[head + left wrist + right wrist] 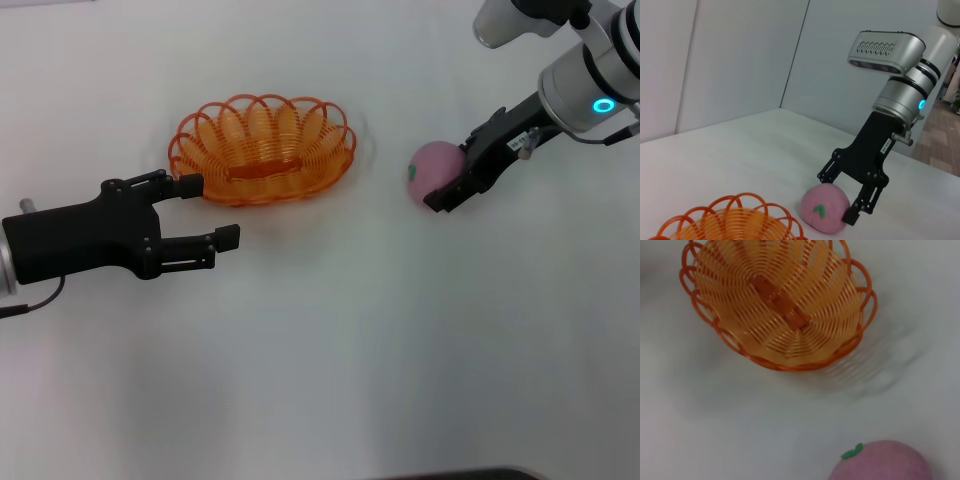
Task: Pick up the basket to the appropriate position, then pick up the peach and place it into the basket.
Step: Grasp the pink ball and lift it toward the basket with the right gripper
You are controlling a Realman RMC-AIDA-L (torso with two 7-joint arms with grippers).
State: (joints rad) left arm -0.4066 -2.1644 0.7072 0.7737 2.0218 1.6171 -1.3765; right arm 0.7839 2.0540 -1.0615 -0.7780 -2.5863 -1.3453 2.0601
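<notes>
The orange wire basket [262,150] stands upright on the white table, left of centre at the back; it also shows in the left wrist view [730,222] and the right wrist view [777,305]. The pink peach [430,170] lies on the table to the basket's right, with its green mark facing the basket [824,207] [880,462]. My right gripper [450,176] [837,196] is open, with its jaws on either side of the peach at table level. My left gripper [210,211] is open and empty, just off the basket's front-left rim.
The white table [330,350] stretches bare in front of both grippers. A grey wall [740,60] stands behind the table's far edge.
</notes>
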